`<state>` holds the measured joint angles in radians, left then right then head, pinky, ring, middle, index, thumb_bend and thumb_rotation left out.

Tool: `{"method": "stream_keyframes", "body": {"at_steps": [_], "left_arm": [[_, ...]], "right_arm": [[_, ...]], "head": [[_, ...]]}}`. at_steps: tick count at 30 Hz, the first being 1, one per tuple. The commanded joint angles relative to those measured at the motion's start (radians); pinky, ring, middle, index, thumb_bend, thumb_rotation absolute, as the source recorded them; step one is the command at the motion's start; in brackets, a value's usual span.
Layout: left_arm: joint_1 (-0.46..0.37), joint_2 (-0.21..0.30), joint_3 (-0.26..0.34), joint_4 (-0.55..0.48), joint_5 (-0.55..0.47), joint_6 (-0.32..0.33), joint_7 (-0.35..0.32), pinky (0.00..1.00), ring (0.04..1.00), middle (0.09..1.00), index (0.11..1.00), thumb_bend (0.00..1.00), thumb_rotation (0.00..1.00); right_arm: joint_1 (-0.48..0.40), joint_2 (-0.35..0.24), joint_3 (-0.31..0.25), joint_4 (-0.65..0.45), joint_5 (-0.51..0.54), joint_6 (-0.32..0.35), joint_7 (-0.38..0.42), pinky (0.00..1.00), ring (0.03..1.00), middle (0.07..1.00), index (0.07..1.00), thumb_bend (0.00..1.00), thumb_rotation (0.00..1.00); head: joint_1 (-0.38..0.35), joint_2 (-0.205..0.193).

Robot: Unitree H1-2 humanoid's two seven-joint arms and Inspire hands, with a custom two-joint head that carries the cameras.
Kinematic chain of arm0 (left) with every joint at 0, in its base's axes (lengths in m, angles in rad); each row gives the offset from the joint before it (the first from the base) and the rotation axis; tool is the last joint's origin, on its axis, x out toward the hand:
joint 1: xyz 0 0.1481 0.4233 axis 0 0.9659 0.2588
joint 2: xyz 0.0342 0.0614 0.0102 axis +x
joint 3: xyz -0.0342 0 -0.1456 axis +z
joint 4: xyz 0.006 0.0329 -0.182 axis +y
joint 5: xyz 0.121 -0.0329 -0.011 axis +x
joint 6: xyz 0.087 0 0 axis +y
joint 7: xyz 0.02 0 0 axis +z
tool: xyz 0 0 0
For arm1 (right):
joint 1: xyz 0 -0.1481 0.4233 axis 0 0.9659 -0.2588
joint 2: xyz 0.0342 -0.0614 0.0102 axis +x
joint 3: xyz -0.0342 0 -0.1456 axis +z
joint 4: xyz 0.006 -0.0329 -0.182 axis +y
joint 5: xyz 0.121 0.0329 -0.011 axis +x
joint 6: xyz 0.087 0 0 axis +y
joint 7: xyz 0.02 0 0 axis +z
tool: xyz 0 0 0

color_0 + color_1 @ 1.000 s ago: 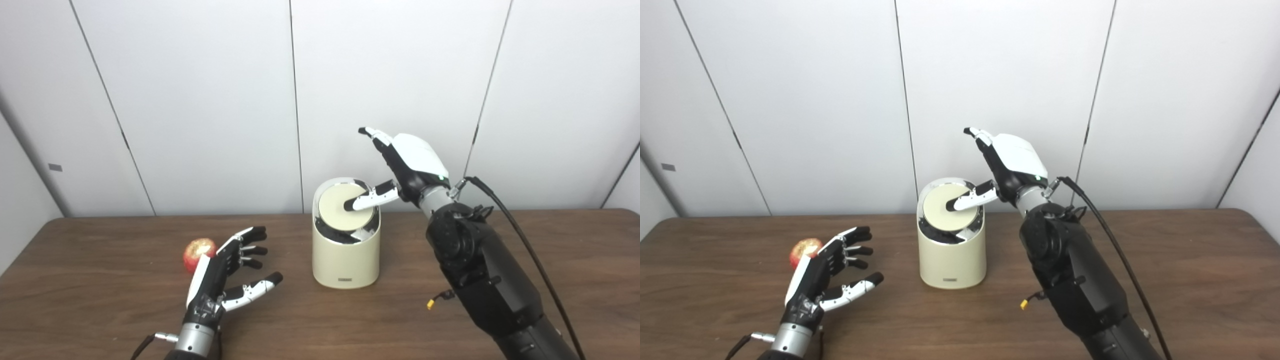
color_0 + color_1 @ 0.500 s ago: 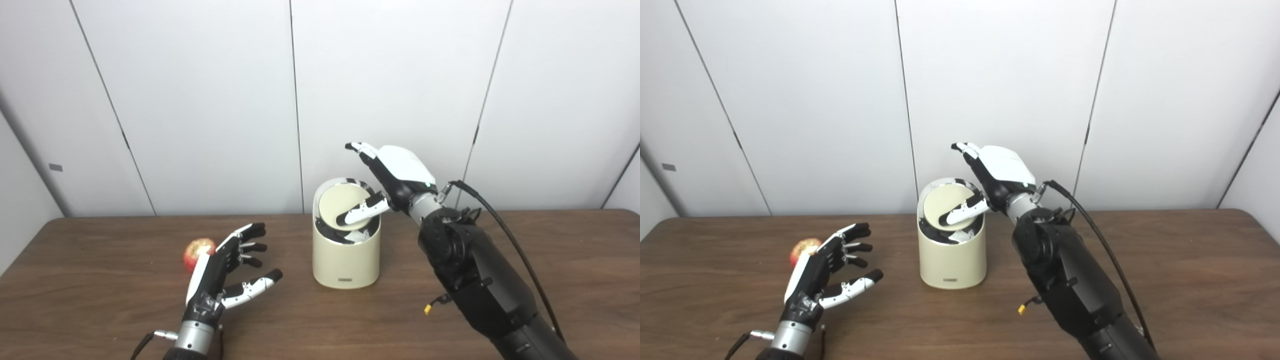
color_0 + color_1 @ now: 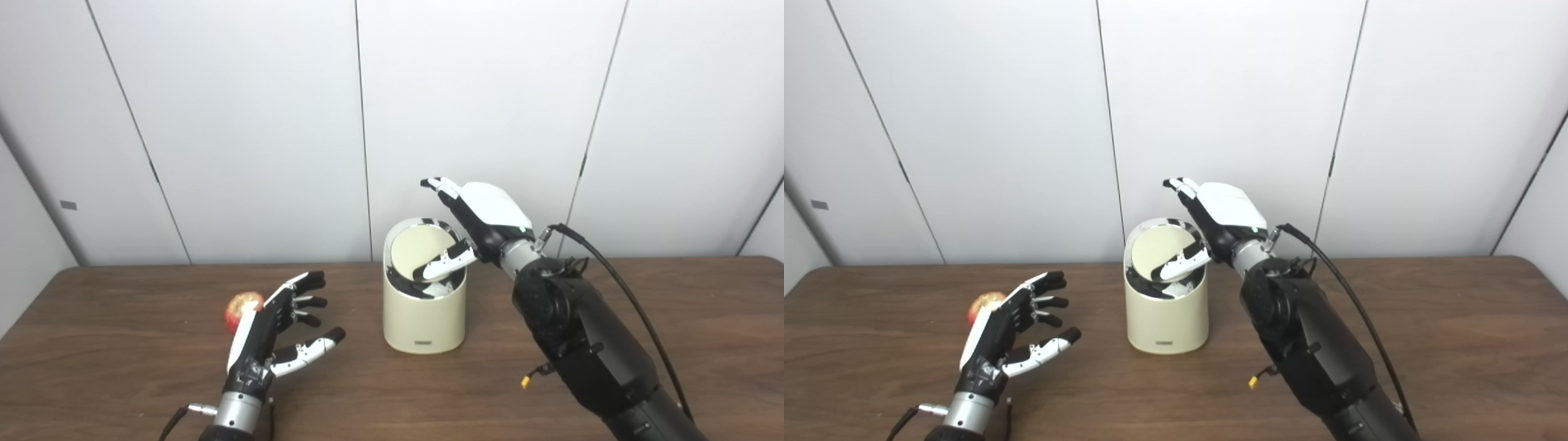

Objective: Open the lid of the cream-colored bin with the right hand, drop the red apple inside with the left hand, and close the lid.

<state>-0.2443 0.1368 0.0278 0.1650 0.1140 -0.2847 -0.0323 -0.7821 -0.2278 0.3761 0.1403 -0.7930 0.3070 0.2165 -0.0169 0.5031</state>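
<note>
A cream-colored bin [image 3: 422,318] stands in the middle of the brown table [image 3: 122,392]. Its round cream lid [image 3: 415,250] is still shut, sitting in the slanted rim. My right hand [image 3: 484,214] hovers over the bin's right rim, fingers spread, and its thumb [image 3: 442,266] presses down on the lid. The red apple [image 3: 240,307] lies on the table to the left. My left hand [image 3: 275,331] is open just right of the apple, fingers apart, holding nothing; its back hides part of the apple.
White wall panels [image 3: 245,122] stand right behind the table. A black cable [image 3: 618,282] loops off my right forearm.
My right hand came down and slid left, and its thumb slid to the lid's near edge, but the lid has not visibly moved. The left hand and the apple stayed put.
</note>
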Motion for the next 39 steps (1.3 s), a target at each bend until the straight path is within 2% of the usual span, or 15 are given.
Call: {"method": "stream_keyframes", "body": {"at_steps": [1,16,23,30,39], "left_arm": [[-0.029,0.006,0.005,-0.041,-0.004,-0.012,0.012,0.58,0.709,0.807,0.824,0.68,0.15],[-0.020,0.014,0.006,-0.051,-0.010,-0.004,0.005,0.59,0.706,0.802,0.823,0.66,0.15],[-0.014,0.012,0.009,-0.064,-0.022,0.013,-0.001,0.59,0.710,0.802,0.817,0.67,0.14],[-0.015,0.017,0.006,-0.056,-0.017,-0.005,0.001,0.58,0.708,0.799,0.817,0.66,0.14],[-0.016,0.017,0.006,-0.057,-0.019,0.001,-0.001,0.58,0.701,0.798,0.814,0.66,0.14]], "right_arm": [[-0.028,-0.019,-0.010,-0.011,-0.013,-0.008,-0.013,0.75,0.881,0.959,0.945,0.97,0.35],[-0.007,-0.041,-0.026,0.039,-0.002,-0.009,-0.033,0.73,0.867,0.938,0.944,0.89,0.33],[0.001,-0.053,0.002,0.029,-0.010,0.024,0.025,0.73,0.876,0.942,0.938,0.87,0.29],[0.011,-0.055,0.028,0.029,-0.019,0.033,0.047,0.70,0.853,0.936,0.924,0.89,0.24],[0.015,-0.056,0.021,-0.009,-0.003,0.025,0.051,0.72,0.860,0.943,0.922,0.88,0.24]], "head": [[-0.003,0.002],[-0.005,0.016],[-0.007,0.017],[-0.003,0.013],[-0.009,0.013]]}}
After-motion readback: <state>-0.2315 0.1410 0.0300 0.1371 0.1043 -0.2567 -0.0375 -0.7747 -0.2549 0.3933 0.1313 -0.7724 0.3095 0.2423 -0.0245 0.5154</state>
